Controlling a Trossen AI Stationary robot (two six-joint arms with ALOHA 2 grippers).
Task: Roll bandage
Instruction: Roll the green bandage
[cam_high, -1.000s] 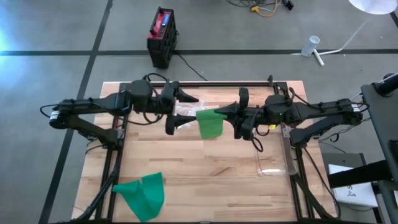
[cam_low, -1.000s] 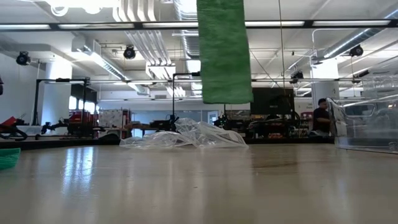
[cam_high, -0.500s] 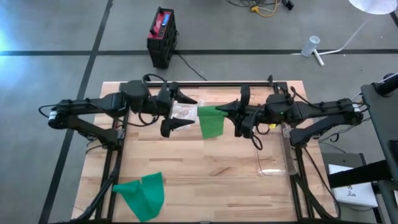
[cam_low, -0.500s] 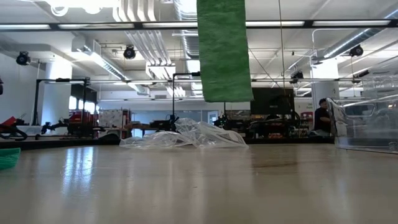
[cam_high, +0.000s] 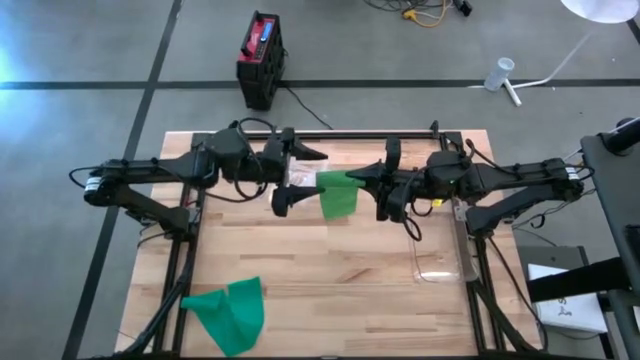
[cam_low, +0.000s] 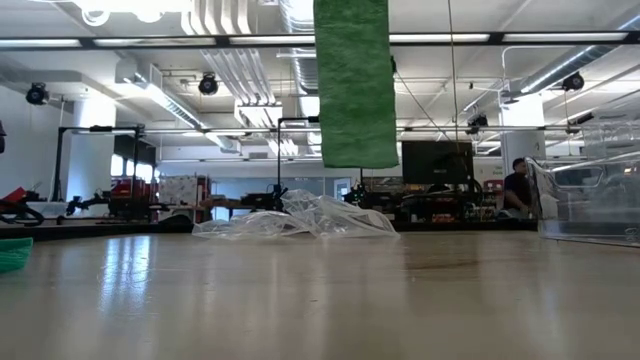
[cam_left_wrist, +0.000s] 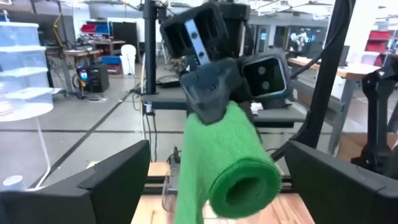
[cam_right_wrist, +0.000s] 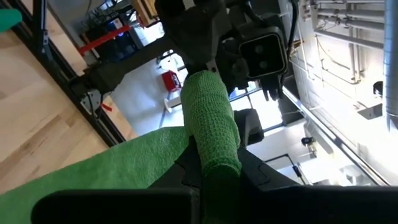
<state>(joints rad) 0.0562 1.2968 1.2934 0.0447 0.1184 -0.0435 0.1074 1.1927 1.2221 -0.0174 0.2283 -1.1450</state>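
A green bandage, partly wound into a roll (cam_left_wrist: 239, 171), hangs in the air over the table's far middle. Its loose strip (cam_low: 355, 85) hangs straight down, its end clear of the table. My right gripper (cam_high: 372, 182) is shut on the roll (cam_high: 338, 196) and points level toward the table's left. My left gripper (cam_high: 300, 180) faces it, open; its two fingers (cam_left_wrist: 118, 180) stand on either side of the roll's free end without touching it. A second green bandage (cam_high: 230, 312) lies crumpled at the table's near left corner. My right gripper pinches the roll's right-hand end (cam_right_wrist: 214, 155) between its two fingers, coming level from the table's right. One finger (cam_left_wrist: 211, 93) lies along the roll's top. The roll sticks out past the fingertips toward the left gripper, lifted clear, with the loose strip (cam_right_wrist: 112, 168) hanging slack below.
A crumpled clear plastic bag (cam_low: 300, 220) lies on the table under the left gripper. A clear plastic box (cam_high: 440, 265) stands at the table's right edge. The wooden tabletop (cam_high: 350, 290) lies bare in its near middle.
My left gripper, open throughout, has drawn back a little and then come toward the table's right edge, closer to the roll's free end. The right gripper and the roll have kept still.
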